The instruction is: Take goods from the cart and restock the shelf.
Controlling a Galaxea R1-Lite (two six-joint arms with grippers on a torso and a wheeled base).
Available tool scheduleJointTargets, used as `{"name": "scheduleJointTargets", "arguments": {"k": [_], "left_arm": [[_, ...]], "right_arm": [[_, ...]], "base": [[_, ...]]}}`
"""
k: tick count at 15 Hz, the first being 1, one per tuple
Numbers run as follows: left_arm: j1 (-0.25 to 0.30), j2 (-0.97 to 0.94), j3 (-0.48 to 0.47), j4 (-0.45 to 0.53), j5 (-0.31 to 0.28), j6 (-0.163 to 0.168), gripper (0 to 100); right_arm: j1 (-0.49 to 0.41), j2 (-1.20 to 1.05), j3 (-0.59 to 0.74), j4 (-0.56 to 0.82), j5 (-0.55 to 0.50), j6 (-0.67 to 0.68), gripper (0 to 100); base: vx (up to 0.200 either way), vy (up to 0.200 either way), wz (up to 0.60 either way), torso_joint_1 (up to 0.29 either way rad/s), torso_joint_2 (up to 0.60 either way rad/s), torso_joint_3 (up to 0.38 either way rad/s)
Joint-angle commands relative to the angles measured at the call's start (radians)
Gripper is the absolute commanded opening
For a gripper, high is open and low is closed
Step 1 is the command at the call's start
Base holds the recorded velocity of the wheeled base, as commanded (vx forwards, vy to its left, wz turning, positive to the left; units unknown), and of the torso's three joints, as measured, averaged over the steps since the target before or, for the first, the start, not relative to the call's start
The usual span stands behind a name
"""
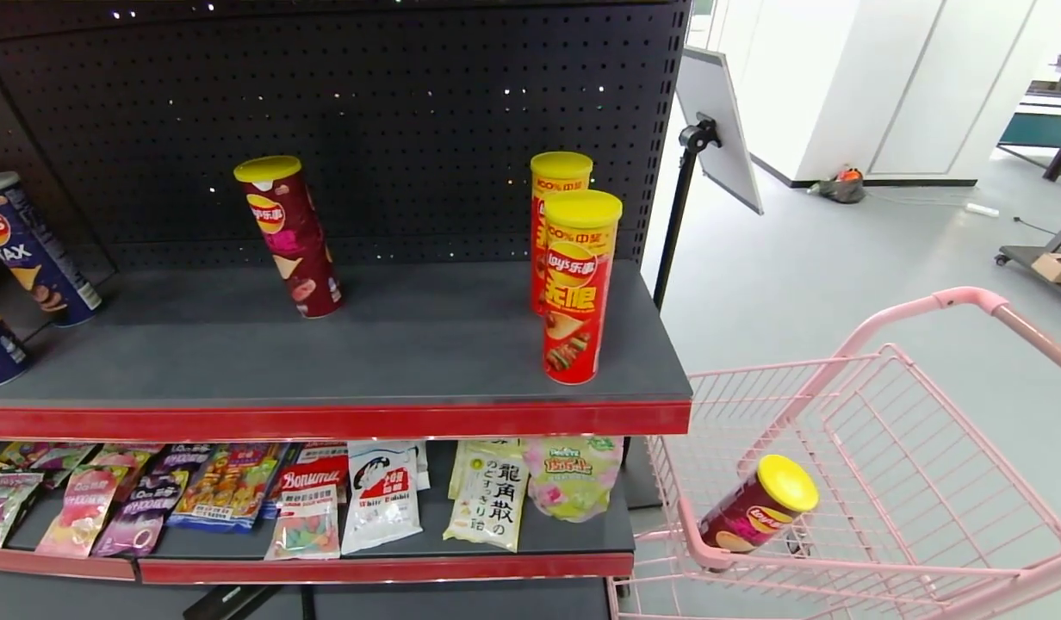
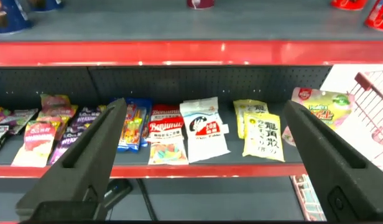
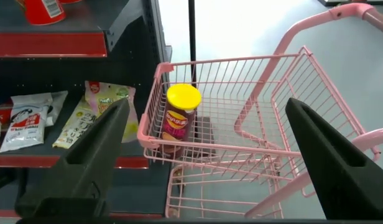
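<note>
1. Left wrist view is showing the left gripper [image 2: 201, 165] hanging with its fingers spread wide and nothing between them. It is facing the snack bags [image 2: 198, 130] on the lower shelf, well left of the cart.
2. Up on the upper shelf [image 1: 410, 344], a maroon shelf can [image 1: 291, 237] is standing toward the left and two red cans [image 1: 578, 288] at the right end, with bare board lying between them.
3. Right of the shelf the pink cart [image 1: 875, 353] is standing. A yellow-lidded canister [image 1: 759, 508] is sitting in its near-left corner, lid up, its long axis apparently leaning toward the far right.
4. Farthest right, the right gripper [image 3: 204, 162], also spread wide and empty, is facing the cart with the canister ahead of it. This is looking like the nearer arm, and the grasp is likely calling for closing across the canister's body.
</note>
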Motion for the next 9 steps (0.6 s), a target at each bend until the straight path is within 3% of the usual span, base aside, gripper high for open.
{"name": "scheduleJointTargets", "arguments": {"k": [1, 9], "left_arm": [[0.000, 0.001, 0.000, 0.000, 0.001, 0.000, 100], [0.000, 0.001, 0.000, 0.000, 0.001, 0.000, 100]], "right_arm": [[0.000, 0.000, 0.000, 0.000, -0.001, -0.001, 100], [0.000, 0.000, 0.000, 0.000, -0.001, -0.001, 100]], "base": [[0.000, 0.000, 0.00, -0.134, 0.36, 0.207], [0.000, 0.000, 0.00, -0.146, 0.37, 0.226]]}}
